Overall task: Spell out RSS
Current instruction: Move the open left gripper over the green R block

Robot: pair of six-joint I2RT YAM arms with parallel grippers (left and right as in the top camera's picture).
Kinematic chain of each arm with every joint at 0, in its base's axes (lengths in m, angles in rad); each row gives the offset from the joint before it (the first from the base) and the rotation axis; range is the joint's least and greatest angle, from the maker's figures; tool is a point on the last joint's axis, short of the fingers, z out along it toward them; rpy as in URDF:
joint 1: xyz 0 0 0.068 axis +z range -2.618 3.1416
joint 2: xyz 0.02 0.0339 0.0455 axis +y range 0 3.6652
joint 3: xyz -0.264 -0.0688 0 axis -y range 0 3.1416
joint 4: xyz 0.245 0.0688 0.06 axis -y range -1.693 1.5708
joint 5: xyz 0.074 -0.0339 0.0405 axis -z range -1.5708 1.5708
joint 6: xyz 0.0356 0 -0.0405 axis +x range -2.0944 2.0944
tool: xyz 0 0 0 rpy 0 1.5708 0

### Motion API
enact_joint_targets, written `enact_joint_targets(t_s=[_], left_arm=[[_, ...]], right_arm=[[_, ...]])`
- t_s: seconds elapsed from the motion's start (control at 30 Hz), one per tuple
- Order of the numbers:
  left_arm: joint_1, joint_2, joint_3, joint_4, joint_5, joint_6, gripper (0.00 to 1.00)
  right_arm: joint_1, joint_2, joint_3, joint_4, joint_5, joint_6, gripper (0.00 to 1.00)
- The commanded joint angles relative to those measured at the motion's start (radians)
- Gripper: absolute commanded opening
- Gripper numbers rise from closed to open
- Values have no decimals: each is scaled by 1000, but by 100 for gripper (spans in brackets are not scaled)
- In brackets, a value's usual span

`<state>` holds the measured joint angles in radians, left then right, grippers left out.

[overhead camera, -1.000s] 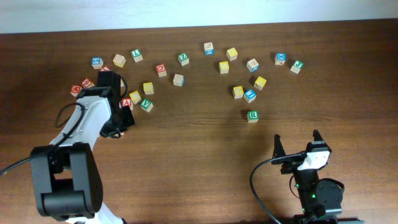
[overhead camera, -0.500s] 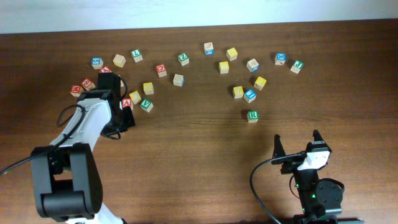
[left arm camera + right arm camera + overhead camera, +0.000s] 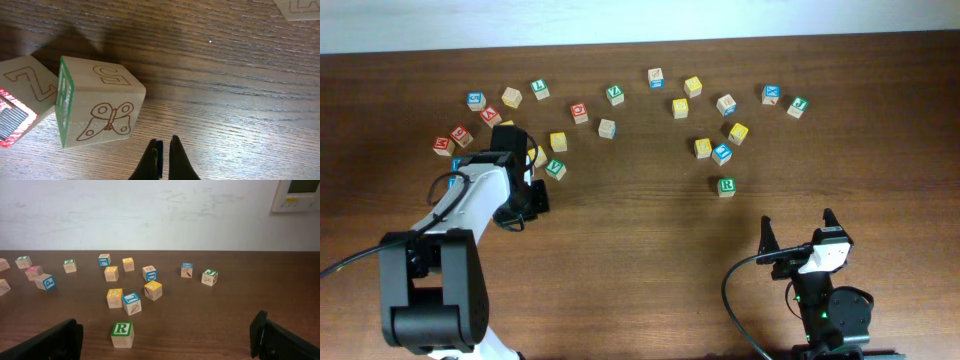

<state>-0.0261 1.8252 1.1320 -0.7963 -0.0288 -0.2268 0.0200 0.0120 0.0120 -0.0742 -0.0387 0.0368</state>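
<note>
**Position.** The green-faced wooden cube with a white R (image 3: 726, 186) sits alone on the brown wooden table (image 3: 640, 260), letter up. It lies ahead of the right gripper (image 3: 798, 222) and well apart from it. Several yellow-faced wooden cubes (image 3: 738, 133) lie in the scatter beyond. One of the two nearest the R stands just beside a blue-faced cube (image 3: 722, 153). No view is sharp enough to read which yellow cubes carry an S. No row of letters has been formed.

**Grippers.** The right gripper's fingers are spread wide with nothing between them. The left gripper (image 3: 162, 159) has its fingers pressed together on nothing. Its tips are low over bare table, just beside a plain wooden cube with a butterfly drawing (image 3: 100, 107). That cube lies close against a red-bordered cube (image 3: 22, 100).

**Handling, as judged.**
- The cubes look light, rigid and smooth-faced, so breakage is unlikely but slipping is possible.
- Best hold is across two opposite side faces, jaws square to them at about mid-height — a grip on the corners would likely twist the cube.
- The R has clearance on every side.
- The yellow cube beside the blue one is crowded on one side — take it by the free pair of faces.
</note>
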Motion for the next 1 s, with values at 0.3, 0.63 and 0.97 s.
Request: enact_joint_targets(t_s=[0.3, 0.63, 0.97], left_arm=[[1, -40, 119, -92, 100, 16, 0], [80, -196, 214, -111, -3, -46, 0], [206, -113, 155, -124, -26, -48, 0]], right_arm=[[-7, -5, -6, -4, 5, -3, 98], [-7, -5, -6, -4, 5, -3, 98], [-7, -5, -6, -4, 5, -3, 98]])
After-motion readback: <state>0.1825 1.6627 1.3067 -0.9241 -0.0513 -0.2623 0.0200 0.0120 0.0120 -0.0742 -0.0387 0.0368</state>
